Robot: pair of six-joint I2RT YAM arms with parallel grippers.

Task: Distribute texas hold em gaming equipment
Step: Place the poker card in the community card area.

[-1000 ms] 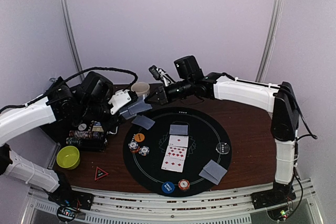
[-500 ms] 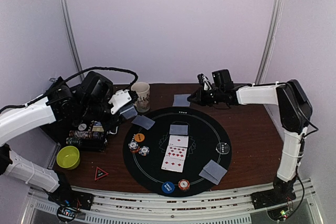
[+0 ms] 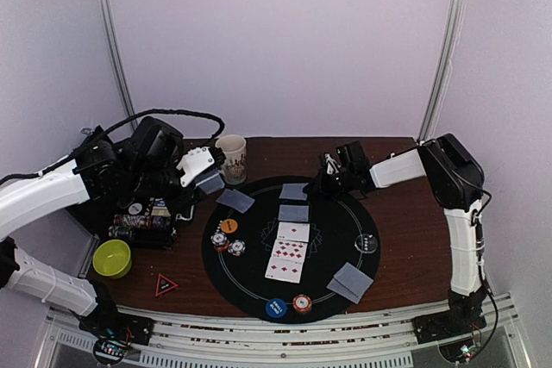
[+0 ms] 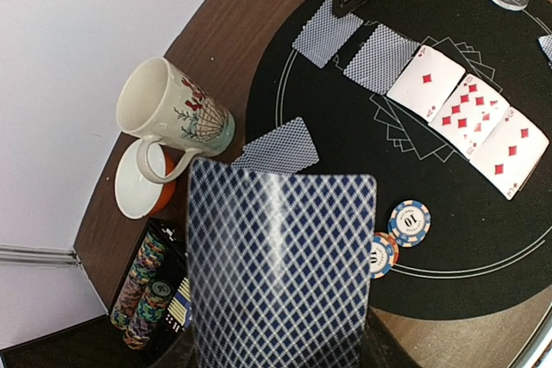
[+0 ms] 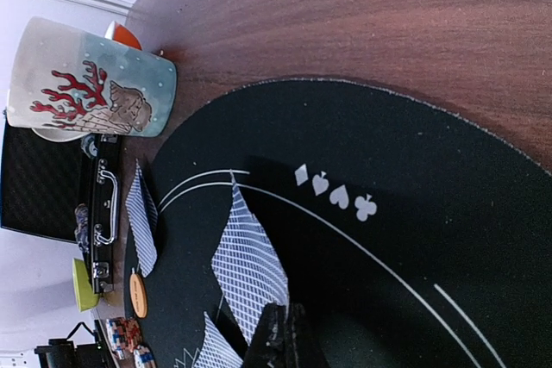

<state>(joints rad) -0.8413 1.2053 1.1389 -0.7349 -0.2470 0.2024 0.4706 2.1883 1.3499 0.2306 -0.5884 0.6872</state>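
Left pincer [image 3: 207, 177] clamped on a grey-blue-backed playing card [image 4: 280, 265], aloft beside the round black mat's [image 3: 345, 213] far-left edge. Right pincer [image 3: 326, 181], grip unclear, tips at a face-down card [image 3: 294, 191] lying just left, long axis left-right, in line with it. On the mat: three face-up red-pipped cards [image 3: 289, 252], three striped chip stacks [image 3: 222, 240].

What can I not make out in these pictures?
- Left gripper: in the left wrist view the held card hides its fingers; one card or a stack, I cannot tell.
- Right gripper: the right wrist view's bottom edge cuts it off; whether it grips the far card is unclear.
- Chip case: the left arm covers part of it in the top view.
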